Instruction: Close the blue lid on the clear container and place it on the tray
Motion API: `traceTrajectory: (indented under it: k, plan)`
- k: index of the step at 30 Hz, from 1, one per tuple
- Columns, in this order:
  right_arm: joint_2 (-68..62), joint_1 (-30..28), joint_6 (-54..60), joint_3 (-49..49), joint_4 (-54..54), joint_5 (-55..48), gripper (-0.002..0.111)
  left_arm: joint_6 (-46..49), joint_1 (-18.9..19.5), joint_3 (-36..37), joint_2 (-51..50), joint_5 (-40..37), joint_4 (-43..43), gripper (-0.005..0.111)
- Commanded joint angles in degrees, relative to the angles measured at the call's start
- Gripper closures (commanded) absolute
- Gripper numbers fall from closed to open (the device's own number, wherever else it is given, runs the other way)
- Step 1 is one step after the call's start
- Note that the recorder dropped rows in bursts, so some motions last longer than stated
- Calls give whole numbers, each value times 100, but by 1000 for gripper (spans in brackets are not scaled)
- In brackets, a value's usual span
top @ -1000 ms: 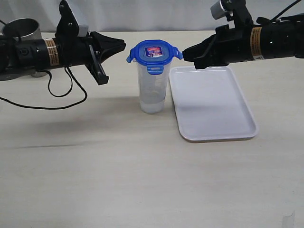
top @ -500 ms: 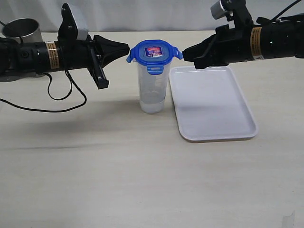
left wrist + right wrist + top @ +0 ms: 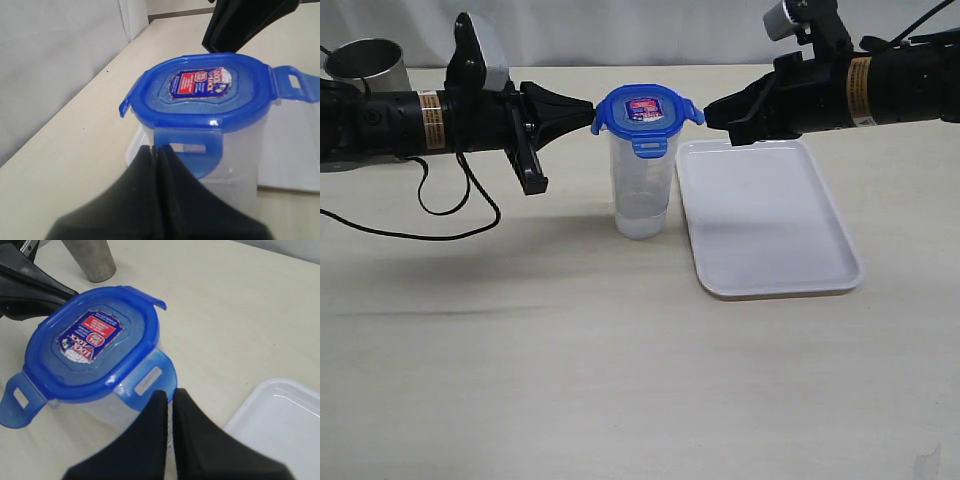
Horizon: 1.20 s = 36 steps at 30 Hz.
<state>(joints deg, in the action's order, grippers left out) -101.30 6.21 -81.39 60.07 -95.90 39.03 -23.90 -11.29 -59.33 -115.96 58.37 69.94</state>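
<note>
The clear container [image 3: 642, 190] stands upright on the table just left of the white tray [image 3: 767, 220]. The blue lid [image 3: 645, 115] sits on its rim, sticker up; some tabs stick out sideways. My left gripper [image 3: 588, 113] is shut, its tip touching the lid's left tab. My right gripper [image 3: 708, 113] is shut, its tip against the lid's right tab. In the left wrist view the lid [image 3: 210, 95] fills the middle, and the shut gripper [image 3: 156, 149] sits at a folded-down tab. The right wrist view shows the lid [image 3: 92, 342] and the shut gripper [image 3: 170, 392] at another tab.
A grey steel cup [image 3: 365, 62] stands at the far left behind my left arm. A black cable [image 3: 450, 210] loops on the table under that arm. The tray holds nothing.
My left gripper has moved right toward the lid, from a small gap to touching its left tab. The right gripper, the container and the tray have stayed put.
</note>
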Motion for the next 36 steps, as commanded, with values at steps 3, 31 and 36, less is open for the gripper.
traceTrajectory:
  k: [3, 31, 36]
  plan:
    - [-3, -5, -2, 34, -10, 26, 104, -65, -3, 23, -14, 63, 158, 107]
    - [-3, -5, 495, 21, -405, 1464, 104, 626, 181, 23, -247, 561, -477, 107]
    - [-3, -5, 539, 21, -405, 1462, 104, 611, 181, 23, -247, 586, -269, 107]
